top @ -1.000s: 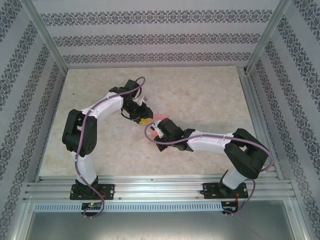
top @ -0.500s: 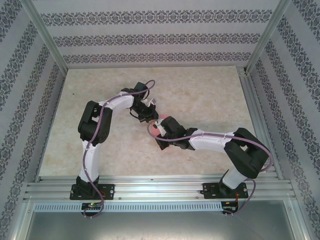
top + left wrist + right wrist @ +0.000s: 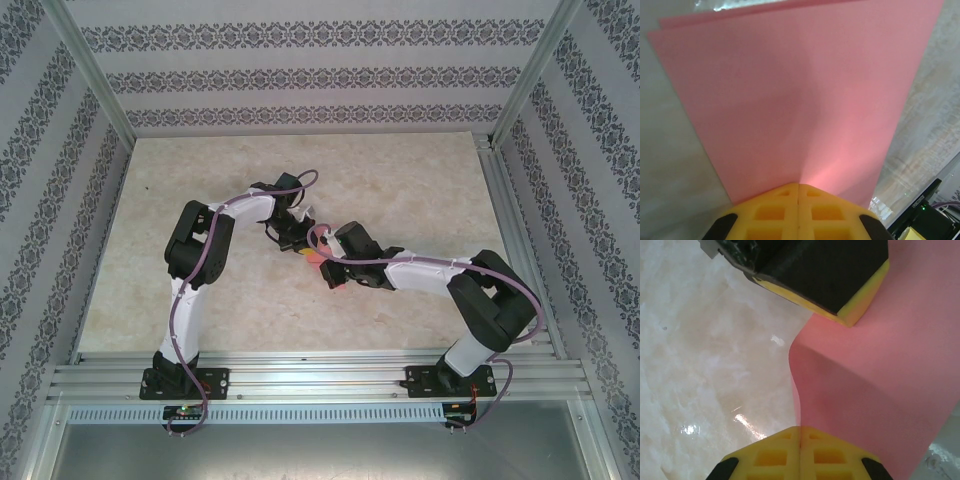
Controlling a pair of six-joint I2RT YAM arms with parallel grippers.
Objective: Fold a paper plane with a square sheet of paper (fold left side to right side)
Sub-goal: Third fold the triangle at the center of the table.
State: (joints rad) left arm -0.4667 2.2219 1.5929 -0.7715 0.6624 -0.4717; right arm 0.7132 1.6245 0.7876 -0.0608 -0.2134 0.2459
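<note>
Step, as I read it: the left-to-right fold, with the sheet doubled over and the crease not yet pressed.

- The left gripper (image 3: 798, 190) is clamping the paper (image 3: 800, 95), fingers shut tight on it. The sheet is fanning out ahead of the tips.
- The right gripper (image 3: 800, 432) is pinching it too, the paper rising ahead and right of its tips in a soft buckle.
- Next move likely calls for squaring the edges, laying flat, then pressing the crease.
- Left wrist view is showing two layers, far edges slightly offset.
- Right wrist view is giving one buckled face, the left gripper's pad just ahead, and the table (image 3: 700, 340) to the left.
- Top view is placing both grippers tip to tip.
</note>
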